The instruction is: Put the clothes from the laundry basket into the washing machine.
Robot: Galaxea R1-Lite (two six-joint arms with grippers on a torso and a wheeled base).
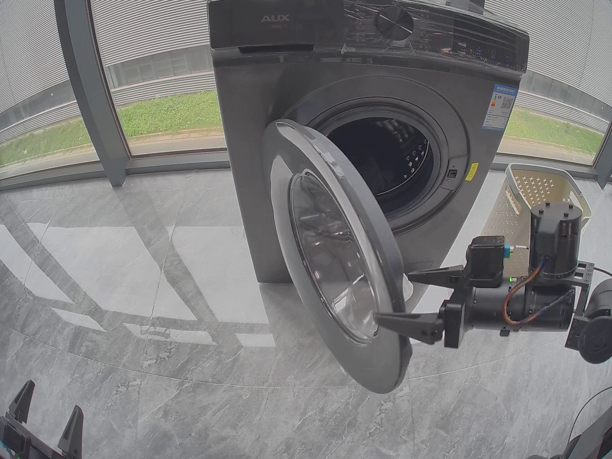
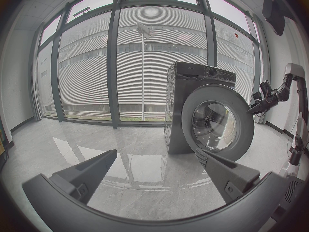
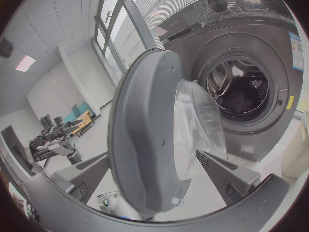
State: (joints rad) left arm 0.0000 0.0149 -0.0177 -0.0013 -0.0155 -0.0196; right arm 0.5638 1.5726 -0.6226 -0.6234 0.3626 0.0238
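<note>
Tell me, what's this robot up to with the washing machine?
The robot's right gripper is at the washing machine's open door, its jaws open either side of the door's edge. A dark heap, likely clothing, lies inside the drum. The laundry basket stands beside the machine, and the part that shows holds no clothes. The left gripper hangs low, open, away from it all.

The grey marbled floor is carrying the washing machine, which is standing by the windows, and the laundry basket is sitting just beside it.
</note>
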